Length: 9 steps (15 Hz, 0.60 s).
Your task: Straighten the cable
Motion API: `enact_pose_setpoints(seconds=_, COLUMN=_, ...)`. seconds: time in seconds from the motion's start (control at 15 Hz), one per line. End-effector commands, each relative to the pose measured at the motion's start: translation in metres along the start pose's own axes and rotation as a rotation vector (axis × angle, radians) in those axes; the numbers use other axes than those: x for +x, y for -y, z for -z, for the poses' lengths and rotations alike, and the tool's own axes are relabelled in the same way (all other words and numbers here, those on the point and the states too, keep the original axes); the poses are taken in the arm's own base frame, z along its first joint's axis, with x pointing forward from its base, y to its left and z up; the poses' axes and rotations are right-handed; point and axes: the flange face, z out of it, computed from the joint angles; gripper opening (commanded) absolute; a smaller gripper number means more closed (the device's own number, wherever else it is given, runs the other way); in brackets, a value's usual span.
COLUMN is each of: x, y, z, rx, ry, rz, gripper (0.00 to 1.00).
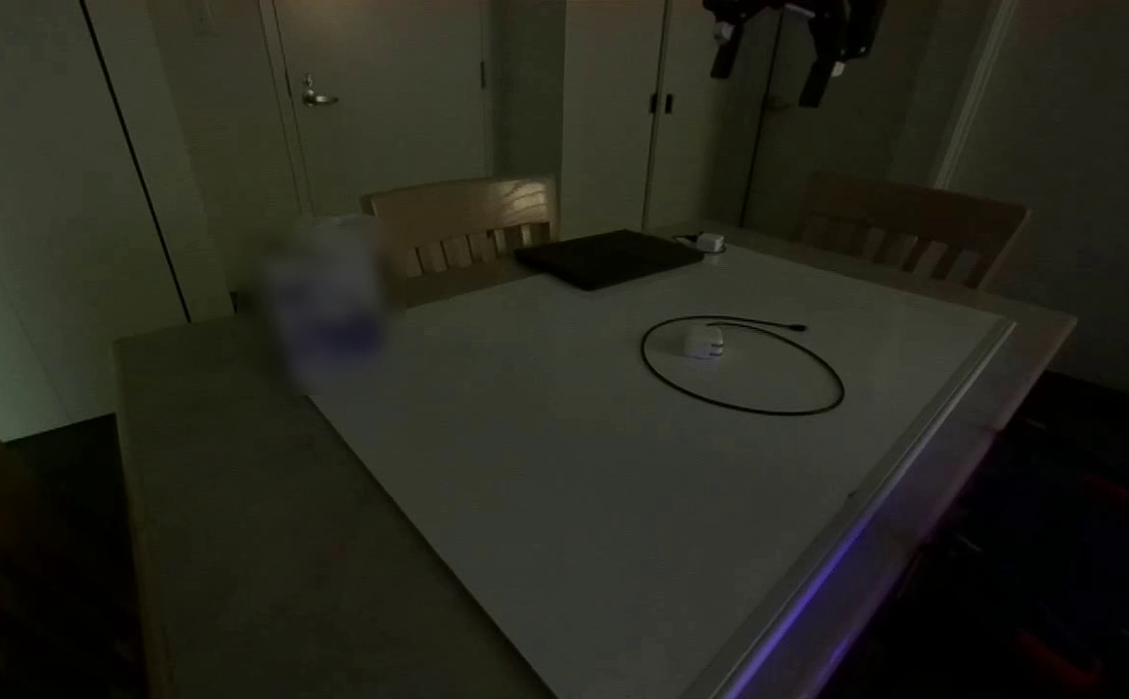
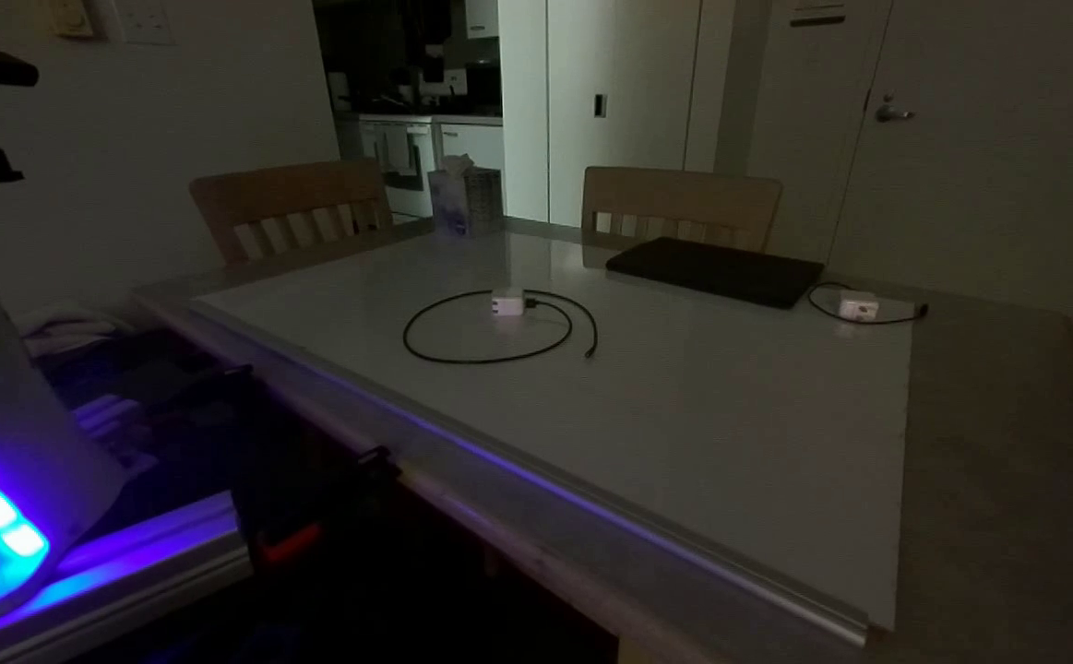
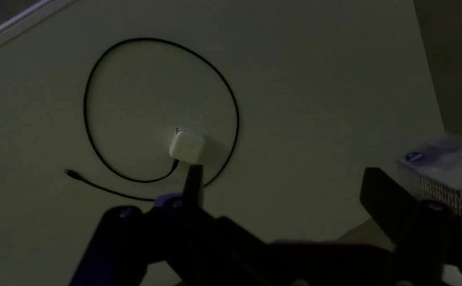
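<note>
In both exterior views we see one table point(image 1: 224, 505), carrying one pale board point(image 1: 545, 466) with a metal rail point(image 2: 684, 544) along one edge. In an exterior view we count two wooden chairs point(image 2: 682, 192) behind the table. One dark, flat pad point(image 2: 721, 270) lies at an edge of the board, and one claw point(image 1: 768, 89) hangs in the air well above, its two fingers spread wide apart. One tissue box point(image 2: 467, 198) stands near a corner of the board. Our one long black cable point(image 3: 238, 119) lies on the board, well apart from the pad, curled in a single loose loop with one tip trailing free just outside it. One shorter black cord point(image 2: 887, 322) lies just beside the pad. Smallest, we count a pair: the cable's white plug point(image 3: 187, 147) sits inside the loop with the cable's other end in it, and the second white plug point(image 2: 859, 306) sits by the shorter cord.
</note>
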Motion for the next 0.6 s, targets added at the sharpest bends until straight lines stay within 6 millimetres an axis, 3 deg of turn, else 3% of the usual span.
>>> enact_pose_setpoints(seconds=0.0, x=0.011, y=-0.024, z=-0.03, rx=0.065, ry=-0.044, rz=-0.09, gripper=1.0)
enact_pose_setpoints(seconds=0.53, x=0.035, y=-0.044, z=-0.092, rx=0.108, ry=0.003, rz=-0.153, gripper=1.0)
